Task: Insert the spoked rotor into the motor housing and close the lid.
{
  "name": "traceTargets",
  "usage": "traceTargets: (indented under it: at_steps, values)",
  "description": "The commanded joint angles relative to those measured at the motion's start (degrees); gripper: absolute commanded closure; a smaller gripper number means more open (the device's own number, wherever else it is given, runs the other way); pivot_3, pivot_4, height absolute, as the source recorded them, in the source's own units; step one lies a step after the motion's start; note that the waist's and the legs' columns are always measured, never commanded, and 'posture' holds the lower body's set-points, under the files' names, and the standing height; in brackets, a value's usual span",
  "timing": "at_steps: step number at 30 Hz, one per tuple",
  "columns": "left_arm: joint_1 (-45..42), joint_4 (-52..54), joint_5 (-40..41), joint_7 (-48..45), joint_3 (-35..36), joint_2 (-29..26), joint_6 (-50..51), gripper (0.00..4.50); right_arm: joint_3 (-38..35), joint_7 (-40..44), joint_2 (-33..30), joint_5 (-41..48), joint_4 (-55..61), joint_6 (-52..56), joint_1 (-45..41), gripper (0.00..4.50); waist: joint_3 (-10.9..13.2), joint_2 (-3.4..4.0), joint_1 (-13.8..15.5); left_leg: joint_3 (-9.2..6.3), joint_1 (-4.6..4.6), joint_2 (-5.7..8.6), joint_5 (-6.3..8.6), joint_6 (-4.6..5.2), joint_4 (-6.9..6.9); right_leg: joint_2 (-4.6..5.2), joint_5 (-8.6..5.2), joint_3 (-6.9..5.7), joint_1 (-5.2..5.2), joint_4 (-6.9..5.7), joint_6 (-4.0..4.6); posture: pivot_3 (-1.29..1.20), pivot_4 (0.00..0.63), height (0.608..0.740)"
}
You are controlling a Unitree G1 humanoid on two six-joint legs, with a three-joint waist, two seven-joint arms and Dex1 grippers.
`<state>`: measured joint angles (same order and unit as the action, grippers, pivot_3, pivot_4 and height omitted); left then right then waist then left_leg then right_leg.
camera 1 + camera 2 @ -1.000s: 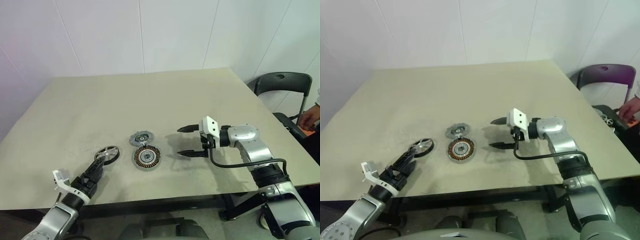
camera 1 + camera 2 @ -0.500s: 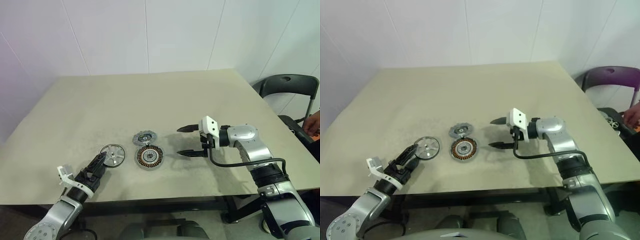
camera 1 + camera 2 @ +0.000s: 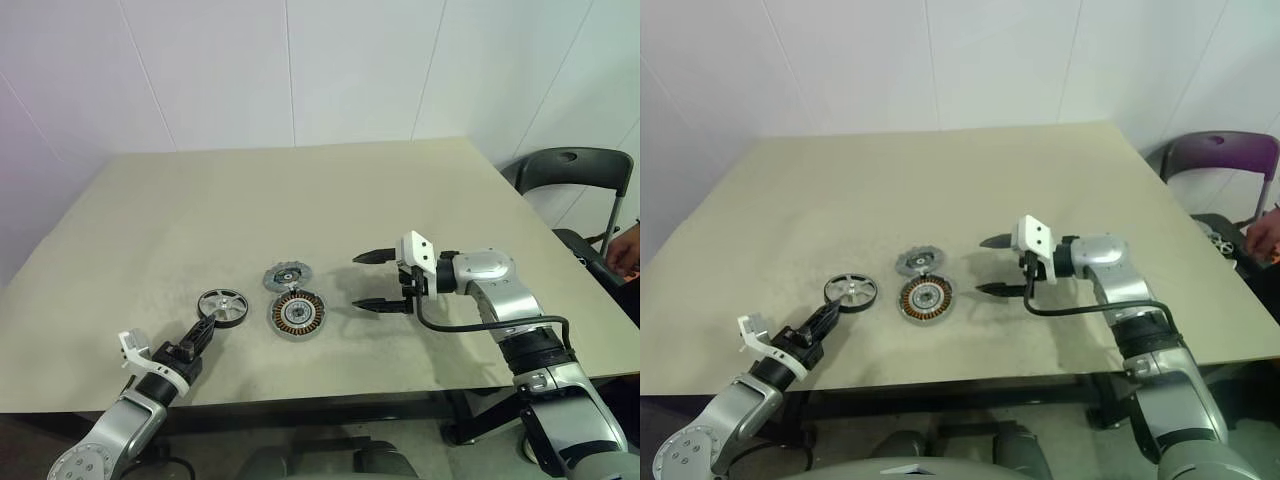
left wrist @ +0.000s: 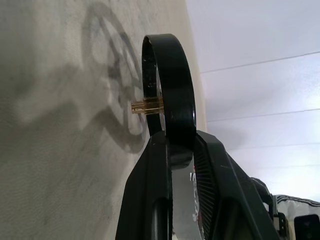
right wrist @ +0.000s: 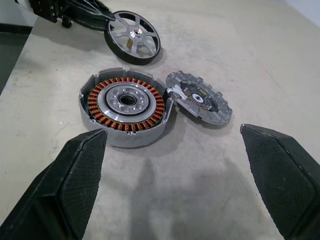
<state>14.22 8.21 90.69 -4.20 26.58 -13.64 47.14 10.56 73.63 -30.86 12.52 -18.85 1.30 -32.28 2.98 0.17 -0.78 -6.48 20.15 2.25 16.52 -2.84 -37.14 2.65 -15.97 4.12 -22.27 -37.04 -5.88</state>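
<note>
**A:** Jaws first: what has each got?

**B:** Left gripper (image 3: 205,327) has its jaws pinched on the dark rim of the spoked rotor, tipped up on edge at the near left of the counter (image 3: 150,220); right gripper (image 3: 375,281) hangs with jaws spread wide and empty, just right of the parts.

**A:** And the rest?

**B:** The motor housing (image 3: 295,313) lies flat beside the rotor, copper windings up; the lid rests against its far edge, not yet closed.

**A:** So which step?

**B:** Picking up the rotor, I'd judge; the rotor still has to go in first; next the left jaws should carry the rotor across and centre it over the housing's hub.
</note>
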Motion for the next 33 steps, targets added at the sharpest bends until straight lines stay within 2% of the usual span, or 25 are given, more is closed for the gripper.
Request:
traceTargets:
  at_steps: [1,13,20,28,33]
  values:
    - [0.26,2.09,-0.86,-2.11,-0.37,-0.96,0.09,4.16,-0.99,-0.36,0.43,0.32,0.29,-0.51,-1.59,0.00,0.00,0.00,-0.01,0.01,0.01,0.00,0.00,0.00,0.00,0.00,0.00,0.00,-0.01,0.01,0.00,0.00,0.000,0.740]
    - [-1.86,11.23,7.55,-5.91,-3.81,-4.12,2.47,4.17,-1.21,-0.81,0.57,-0.08,-0.36,-0.97,-1.67,0.00,0.04,-0.07,0.05,0.01,0.11,0.00,0.00,0.00,0.00,0.01,0.00,-0.02,-0.07,0.04,0.00,0.00,0.000,0.740]
    - [-6.01,6.66,6.49,-8.24,-7.38,-7.40,4.55,4.17,-1.50,-1.36,0.24,0.09,0.51,-0.50,-1.33,0.00,0.04,-0.06,0.00,0.01,0.11,0.00,0.00,0.00,0.01,-0.01,0.00,-0.02,-0.07,0.04,0.00,0.00,0.000,0.740]
    - [-14.42,0.56,5.40,-6.04,-11.76,-6.51,5.79,4.17,-1.85,-1.87,-0.29,0.29,1.89,0.42,-1.01,0.00,0.04,-0.08,0.03,0.00,0.14,0.02,0.00,-0.01,0.00,0.00,0.01,-0.05,-0.09,0.05,-0.01,0.00,0.000,0.740]
    - [-15.87,-0.56,5.40,-4.64,-13.71,-6.34,7.56,4.17,-1.88,-2.24,-0.54,0.23,2.40,0.69,-0.75,0.00,0.04,-0.08,-0.03,-0.04,0.15,0.01,0.00,0.00,0.03,0.00,0.02,-0.01,-0.13,0.05,-0.03,0.00,0.000,0.740]
